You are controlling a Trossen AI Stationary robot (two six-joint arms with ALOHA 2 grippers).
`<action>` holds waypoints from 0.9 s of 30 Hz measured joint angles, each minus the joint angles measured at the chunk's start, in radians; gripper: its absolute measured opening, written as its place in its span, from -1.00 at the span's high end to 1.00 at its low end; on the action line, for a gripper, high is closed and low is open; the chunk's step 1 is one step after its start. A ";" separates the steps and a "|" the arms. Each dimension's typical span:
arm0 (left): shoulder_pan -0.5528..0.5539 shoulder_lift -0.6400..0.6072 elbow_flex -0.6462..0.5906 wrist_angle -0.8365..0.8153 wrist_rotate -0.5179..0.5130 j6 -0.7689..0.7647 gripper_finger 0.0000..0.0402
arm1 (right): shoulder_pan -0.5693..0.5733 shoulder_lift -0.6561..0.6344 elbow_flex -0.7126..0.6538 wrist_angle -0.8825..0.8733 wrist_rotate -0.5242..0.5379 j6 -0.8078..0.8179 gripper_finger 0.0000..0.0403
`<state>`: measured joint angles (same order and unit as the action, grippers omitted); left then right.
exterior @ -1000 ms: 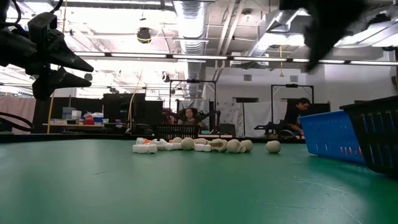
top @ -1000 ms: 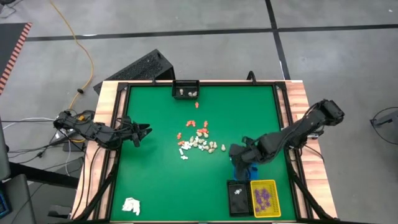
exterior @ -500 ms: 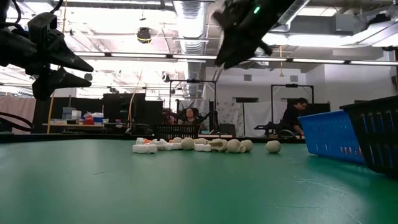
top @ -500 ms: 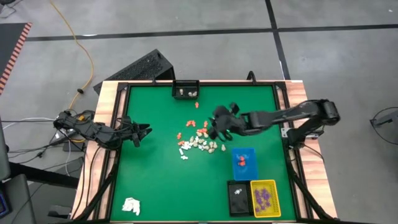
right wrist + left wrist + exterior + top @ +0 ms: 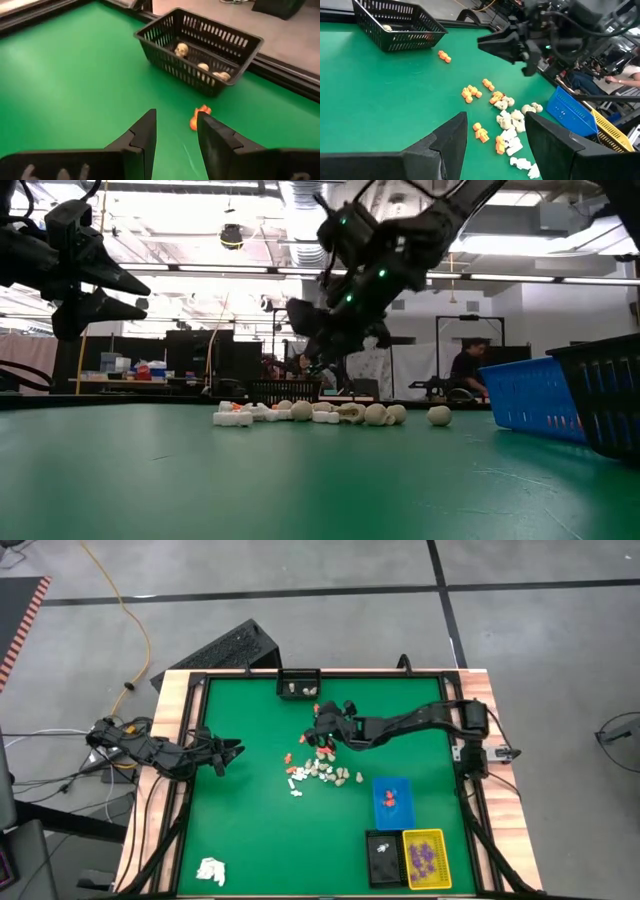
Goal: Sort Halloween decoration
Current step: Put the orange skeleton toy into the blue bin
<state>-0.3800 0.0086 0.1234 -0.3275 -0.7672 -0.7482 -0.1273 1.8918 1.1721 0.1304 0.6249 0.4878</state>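
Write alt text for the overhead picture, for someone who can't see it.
Seen from above, the right gripper hangs open and empty over scattered orange and cream Halloween decoration pieces on a green table. A blue tray, black tray and yellow tray sit nearer the front right; the left gripper waits at the left.

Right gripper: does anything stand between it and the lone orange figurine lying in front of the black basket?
Nothing visible does. The right gripper is open and empty, and only bare green mat separates it from the orange figurine. The black basket sits beyond the piece, not in the path. The left gripper waits at the left edge.
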 joint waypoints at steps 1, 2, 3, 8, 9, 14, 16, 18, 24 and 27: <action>0.000 0.000 0.000 0.000 0.000 -0.001 0.06 | -0.009 0.015 0.002 0.018 -0.001 0.010 0.30; 0.000 0.000 0.000 0.000 0.000 -0.001 0.06 | -0.016 0.028 0.007 0.029 -0.006 0.017 0.30; 0.000 0.000 0.000 0.000 0.001 -0.002 0.06 | -0.022 0.042 0.011 0.029 -0.010 0.025 0.30; 0.000 0.000 0.000 -0.005 0.001 -0.023 0.06 | -0.044 0.092 0.040 0.001 -0.011 0.038 0.30; 0.000 0.000 0.000 -0.005 0.001 -0.025 0.06 | -0.047 0.102 0.050 0.000 -0.011 0.039 0.30; 0.000 0.000 0.000 -0.005 0.011 -0.062 0.06 | -0.067 0.145 0.095 -0.006 -0.014 0.043 0.30; 0.000 0.000 0.000 -0.004 0.025 -0.069 0.06 | -0.076 0.158 0.107 -0.013 -0.021 0.045 0.30; 0.000 0.000 0.000 -0.005 0.029 -0.074 0.06 | -0.086 0.161 0.113 -0.020 -0.037 0.049 0.30; 0.000 0.000 0.000 -0.004 0.021 -0.077 0.06 | -0.099 0.161 0.117 -0.035 -0.071 0.099 0.30; 0.000 0.000 0.000 -0.004 0.020 -0.077 0.06 | -0.096 0.161 0.117 -0.046 -0.072 0.124 0.30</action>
<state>-0.3801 0.0086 0.1234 -0.3314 -0.7471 -0.8249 -0.2235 2.0525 1.2892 0.0849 0.5526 0.6114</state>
